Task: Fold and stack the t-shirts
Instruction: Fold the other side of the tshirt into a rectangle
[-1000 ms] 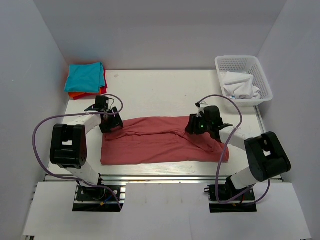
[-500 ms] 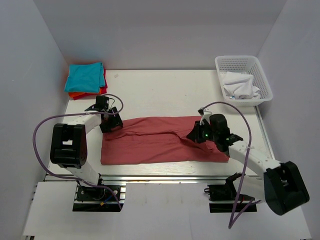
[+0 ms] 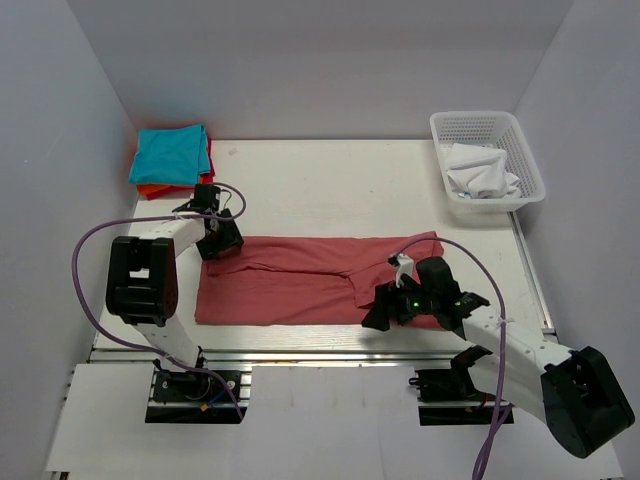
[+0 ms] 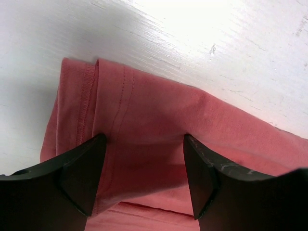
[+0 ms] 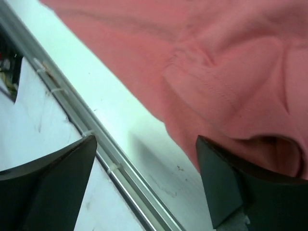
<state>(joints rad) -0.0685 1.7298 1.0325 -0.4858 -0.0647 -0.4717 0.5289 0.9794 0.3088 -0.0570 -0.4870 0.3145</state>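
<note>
Left gripper [image 3: 216, 236] [image 4: 144, 185]: claw spread wide, fingers [image 4: 79, 175] straddling the hemmed far-left end of the dusty salmon-red cotton t-shirt [image 3: 300, 280] [image 4: 159, 125] [image 5: 216, 62]. I cannot tell whether the tips touch the cloth. The shirt lies as a long, flat band on the white table [image 3: 330, 190], running left to right closer to the near edge than the far one, with its right end rumpled. Right gripper [image 3: 386, 309] [image 5: 144, 192]: claw also spread wide with nothing between the fingers, low over the near-right part of the shirt, just beside the metal rail [image 5: 98, 151] on the table's near edge. In the far-left corner I see a folded stack, with a teal t-shirt [image 3: 172, 152] on top and bright red [image 3: 208, 168] and orange [image 3: 150, 190] edges showing under it. In the far-right corner a white plastic lattice basket [image 3: 490, 122] holds crumpled white cloth [image 3: 480, 170].
</note>
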